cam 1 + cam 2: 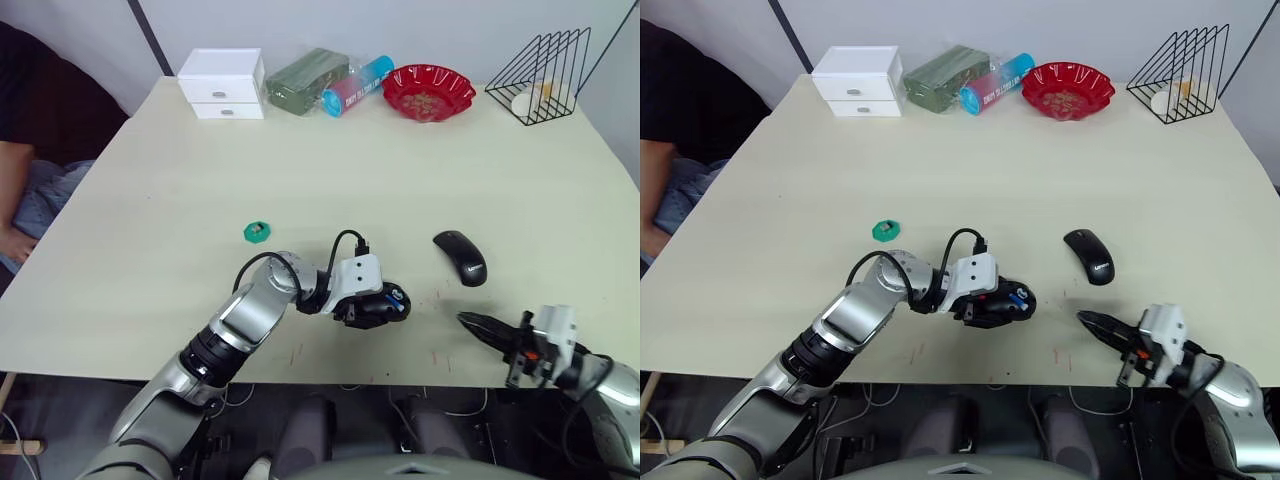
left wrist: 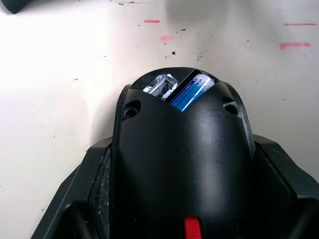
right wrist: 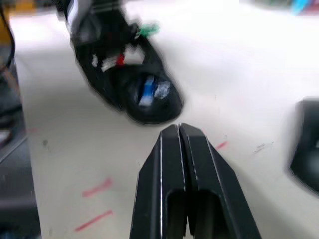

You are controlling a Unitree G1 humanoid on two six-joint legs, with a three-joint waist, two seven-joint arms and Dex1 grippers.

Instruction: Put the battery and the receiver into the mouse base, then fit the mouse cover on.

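Left hand (image 1: 385,308) is gripping the mouse base (image 1: 392,303), battery (image 2: 188,92) lying inside; right hand (image 1: 478,324), closed empty, is clear of the base.

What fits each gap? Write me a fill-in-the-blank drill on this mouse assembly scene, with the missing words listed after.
1. The left tool is shut on the mouse ____.
2. The blue battery lies ____ the mouse base.
3. The right tool has its fingers ____ and holds nothing.
4. The mouse cover lies on the table, apart from the base, nearer the ____ tool.

Missing words: base; inside; shut; right
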